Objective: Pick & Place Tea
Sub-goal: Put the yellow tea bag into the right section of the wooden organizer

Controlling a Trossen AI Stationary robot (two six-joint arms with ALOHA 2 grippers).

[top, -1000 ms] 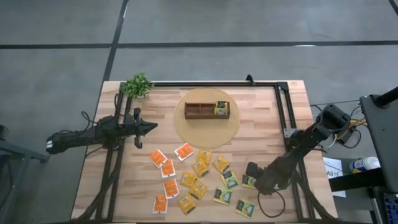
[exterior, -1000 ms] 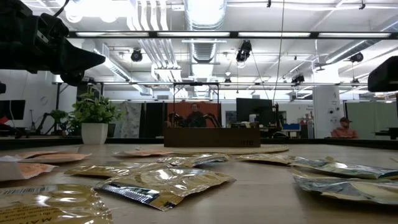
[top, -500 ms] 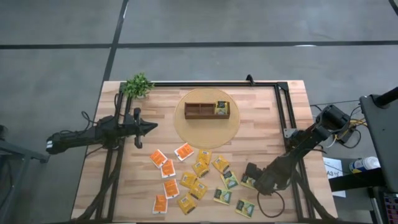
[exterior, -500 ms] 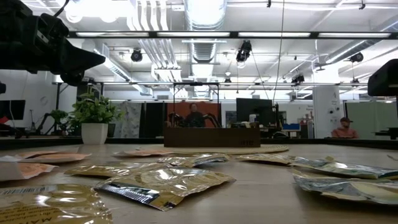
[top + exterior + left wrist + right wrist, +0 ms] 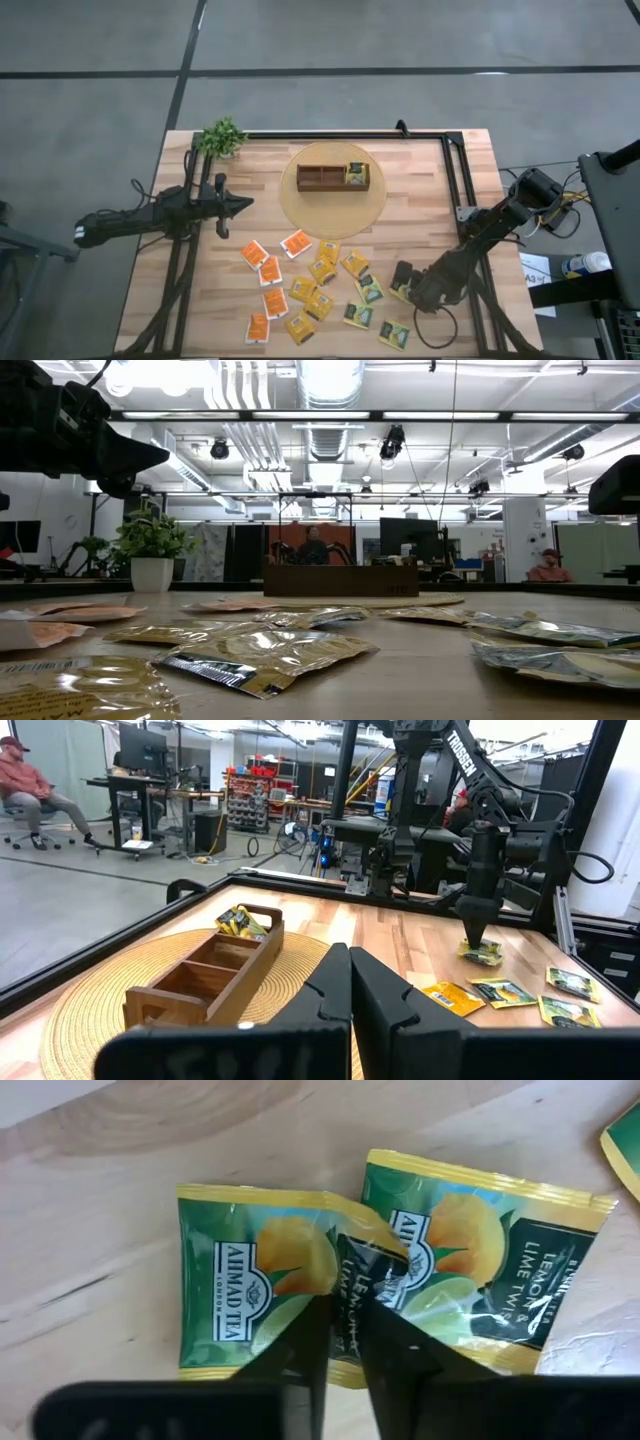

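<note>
Seen from above, the right arm reaches in from the right edge of the frame, bent low across the lower right of the table (image 5: 420,200), its right hand (image 5: 404,283) pointed down at the right end of a scatter of tea sachets (image 5: 318,290). The wrist camera shows its two dark fingers (image 5: 312,1342) pinched on the raised edge of a green lemon-and-lime sachet (image 5: 265,1295), which lies on the wood and overlaps a second green sachet (image 5: 495,1260) beside it. The left arm stretches in level from the left edge of the frame, its left hand (image 5: 243,203) shut and empty at mid-left, pointing toward the wooden box (image 5: 333,177). That box sits on a round woven mat (image 5: 335,213) at upper centre, with a sachet in its right-hand compartment. Orange, yellow and green sachets lie loose across the lower middle of the table. A small potted plant (image 5: 222,137) stands at the upper left corner.
</note>
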